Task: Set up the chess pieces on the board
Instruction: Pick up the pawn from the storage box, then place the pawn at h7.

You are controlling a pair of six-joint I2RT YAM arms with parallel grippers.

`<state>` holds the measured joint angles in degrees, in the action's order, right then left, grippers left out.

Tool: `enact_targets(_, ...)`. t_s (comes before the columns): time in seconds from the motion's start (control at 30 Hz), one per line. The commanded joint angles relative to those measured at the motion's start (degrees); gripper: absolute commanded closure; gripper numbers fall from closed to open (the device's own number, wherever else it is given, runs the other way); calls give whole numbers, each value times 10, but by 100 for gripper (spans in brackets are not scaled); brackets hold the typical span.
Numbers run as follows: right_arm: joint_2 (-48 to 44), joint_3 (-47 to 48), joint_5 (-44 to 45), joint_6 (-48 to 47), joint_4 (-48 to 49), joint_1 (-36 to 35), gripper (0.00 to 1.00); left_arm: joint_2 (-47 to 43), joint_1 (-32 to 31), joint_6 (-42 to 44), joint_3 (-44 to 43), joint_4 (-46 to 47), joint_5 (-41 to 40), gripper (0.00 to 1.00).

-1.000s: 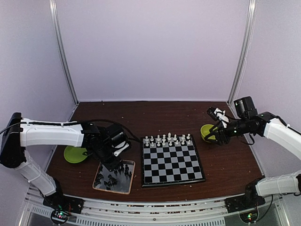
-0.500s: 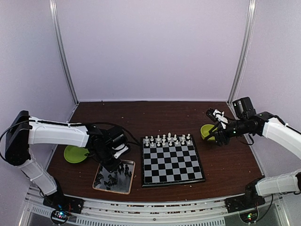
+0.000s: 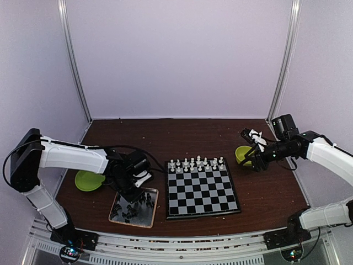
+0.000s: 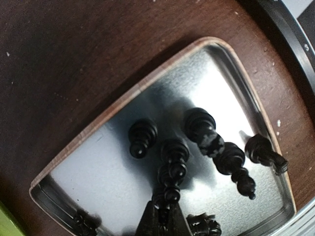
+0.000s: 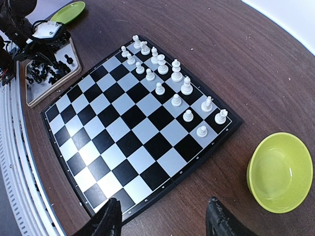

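So, far left: a flat lime-green round plate (image 3: 88,180) sits on the dark brown wooden table (image 3: 182,138), partly tucked behind the left arm.
Left arm: white and black, comes in from the left and bends down over the tray.
Tray: a shiny rectangular metal tray (image 4: 98,167) with a brownish rim, at the near side of the table just beside the board's left edge.
Black set: the glossy black chess pieces (image 4: 202,130) are all in that tray, loosely scattered, several lying on their sides.
Left gripper (image 4: 164,219): down inside the tray with its fingers pinched together and basically no gap. The tips are clamped on the end of one black piece (image 4: 172,167) that stands upright on the metal.
Board: a flat square chessboard of black and silvery-grey checks (image 3: 202,193) with a thin black rim, in the middle of the table.
White set: the small white chess pieces (image 3: 197,163) stand upright in two neat rows along the board's far edge.
Right gripper (image 5: 162,221): hangs in the air off the board's right side, fingers spread wide with nothing between them.
Far right: a lime-green round bowl (image 3: 241,154) sits on the table just off the board's far right corner, close beside the right gripper.
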<state>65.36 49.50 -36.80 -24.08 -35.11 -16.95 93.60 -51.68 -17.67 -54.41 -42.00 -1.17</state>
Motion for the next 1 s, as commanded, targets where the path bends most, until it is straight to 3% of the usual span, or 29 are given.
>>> enact_targets(0.0, 3, 6, 5, -4, -4, 2, 42, 7, 5, 8, 8, 7, 8, 100)
enact_targets(0.2, 5, 6, 4, -4, -5, 2, 43, -42, 22, 24, 14, -24, 10, 100)
enact_targets(0.4, 8, 7, 2, -5, -7, 2, 43, -121, 87, 54, 51, 12, 135, 100)
enact_targets(0.57, 7, 6, 3, -7, -7, 2, 44, -138, 90, 47, 19, 24, 227, 100)
enact_targets(0.77, 11, 8, 7, -10, -9, 2, 44, -119, 16, 39, -52, 45, 172, 100)
enact_targets(0.97, 11, 6, 16, -13, -8, 2, 44, -27, -54, 45, -125, 32, 98, 100)
